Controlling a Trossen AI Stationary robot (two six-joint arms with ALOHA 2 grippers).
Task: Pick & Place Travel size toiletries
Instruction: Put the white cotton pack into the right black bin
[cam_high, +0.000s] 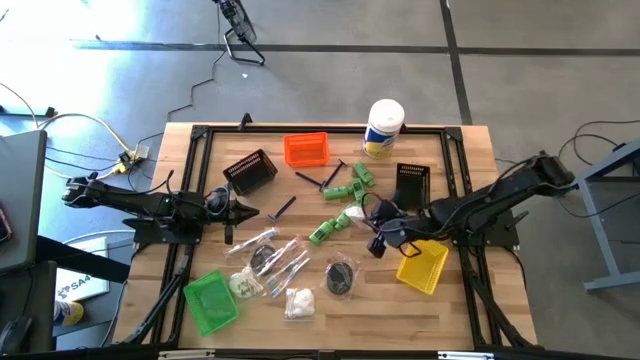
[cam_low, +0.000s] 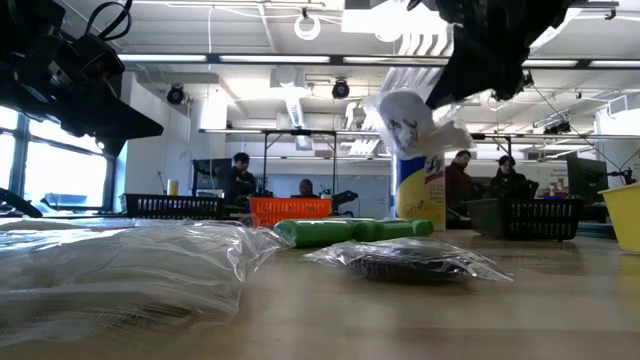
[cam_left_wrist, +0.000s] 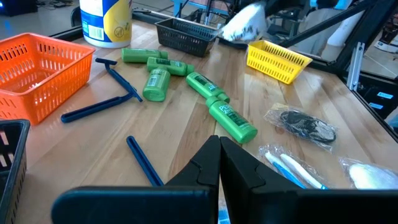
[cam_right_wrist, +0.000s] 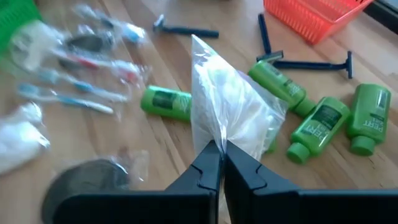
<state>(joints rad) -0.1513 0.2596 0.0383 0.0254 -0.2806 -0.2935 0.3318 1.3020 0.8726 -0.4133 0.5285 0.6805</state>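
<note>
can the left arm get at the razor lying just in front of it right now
Probably yes. The left gripper is shut and empty, and the dark blue razor lies on bare wood just ahead with nothing between them. It would have to open first.

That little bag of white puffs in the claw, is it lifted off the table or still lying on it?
Lifted. The right claw, shut on the bag of white puffs, holds it by one edge; in the low view the bag hangs clear above the table.
</note>
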